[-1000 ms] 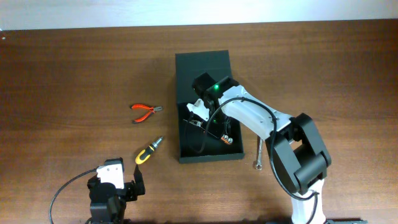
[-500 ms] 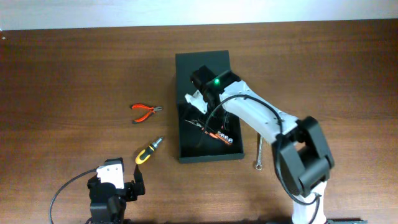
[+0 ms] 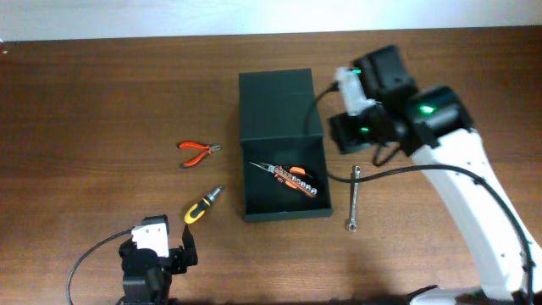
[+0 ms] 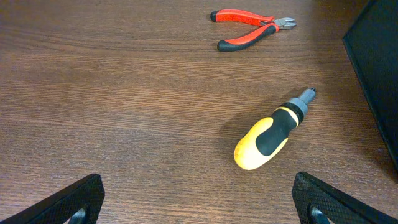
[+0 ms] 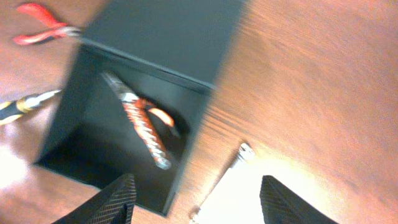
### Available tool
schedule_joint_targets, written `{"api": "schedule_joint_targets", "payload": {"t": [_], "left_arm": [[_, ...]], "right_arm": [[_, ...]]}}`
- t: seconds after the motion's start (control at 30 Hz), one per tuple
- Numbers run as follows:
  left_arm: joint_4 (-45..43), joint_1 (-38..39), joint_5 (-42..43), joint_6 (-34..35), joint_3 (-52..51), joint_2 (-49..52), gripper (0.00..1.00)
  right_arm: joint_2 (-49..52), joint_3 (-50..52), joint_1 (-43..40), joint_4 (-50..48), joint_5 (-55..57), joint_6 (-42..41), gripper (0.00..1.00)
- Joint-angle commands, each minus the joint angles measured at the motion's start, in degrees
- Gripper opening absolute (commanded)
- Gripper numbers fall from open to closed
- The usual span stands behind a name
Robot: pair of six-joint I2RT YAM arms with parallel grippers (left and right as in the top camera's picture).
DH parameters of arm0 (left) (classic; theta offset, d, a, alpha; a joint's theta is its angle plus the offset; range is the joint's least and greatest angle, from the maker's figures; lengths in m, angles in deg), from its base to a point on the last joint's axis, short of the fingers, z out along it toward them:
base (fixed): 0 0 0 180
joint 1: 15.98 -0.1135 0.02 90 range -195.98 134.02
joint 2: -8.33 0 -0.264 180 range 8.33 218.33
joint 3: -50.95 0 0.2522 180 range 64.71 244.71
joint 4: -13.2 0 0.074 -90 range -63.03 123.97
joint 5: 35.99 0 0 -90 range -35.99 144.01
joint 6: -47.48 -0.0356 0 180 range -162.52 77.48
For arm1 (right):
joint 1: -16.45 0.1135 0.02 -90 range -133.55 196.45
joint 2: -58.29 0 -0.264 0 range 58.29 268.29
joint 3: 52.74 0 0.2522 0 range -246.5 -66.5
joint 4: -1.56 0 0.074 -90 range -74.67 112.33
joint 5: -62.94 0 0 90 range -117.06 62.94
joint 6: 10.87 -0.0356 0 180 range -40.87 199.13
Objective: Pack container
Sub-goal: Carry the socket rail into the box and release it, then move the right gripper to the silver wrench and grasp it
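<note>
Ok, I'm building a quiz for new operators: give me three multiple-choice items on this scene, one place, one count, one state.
1. Relative to the container, the wrench lies: A inside; B on the table, right; C on the table, left.
2. Tools lying outside the container: A one; B two; C three.
3. The right gripper is: A open, empty; B shut on the wrench; C shut, empty.
B: it lies on wood beside the right wall. C: red cutters, yellow screwdriver, wrench. A: fingers apart, nothing between.
</note>
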State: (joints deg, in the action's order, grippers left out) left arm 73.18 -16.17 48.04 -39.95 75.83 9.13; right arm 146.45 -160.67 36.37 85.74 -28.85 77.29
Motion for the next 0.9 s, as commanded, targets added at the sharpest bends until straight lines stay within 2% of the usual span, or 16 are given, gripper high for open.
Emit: {"api": "schedule_joint_targets", "payload": {"t": [0.0,0.1,0.13,0.43,0.6,0.87], "left_arm": [[0.0,-0.3,0.4,-0.9,-0.3,-0.5,0.99],[0.0,-0.3,0.4,-0.9,-0.3,-0.5,0.99],[0.0,-0.3,0.4,-0.9,-0.3,-0.5,0.99],[0.0,-0.3,0.4,-0.9,-0.3,-0.5,0.99],[0.0,-0.3,0.4,-0.9,-0.3,-0.5,0.99],[0.0,-0.3,0.4,-0.9,-0.3,-0.5,0.99]], "right_arm": [[-3.4,7.3,-4.1,0.3,1.0,-5.4,0.75],[-6.7,14.6,-6.6,-1.4,1.0,-8.5,0.96],[-7.4,16.7,-7.0,-2.3,1.0,-9.3,1.00],[-4.6,29.6,-7.2,-10.8,1.2,-18.1,1.00],[-1.3,30.6,-7.2,-13.6,2.5,-24.3,1.00],[7.3,30.6,-7.2,-15.7,4.0,-26.1,0.98]]}}
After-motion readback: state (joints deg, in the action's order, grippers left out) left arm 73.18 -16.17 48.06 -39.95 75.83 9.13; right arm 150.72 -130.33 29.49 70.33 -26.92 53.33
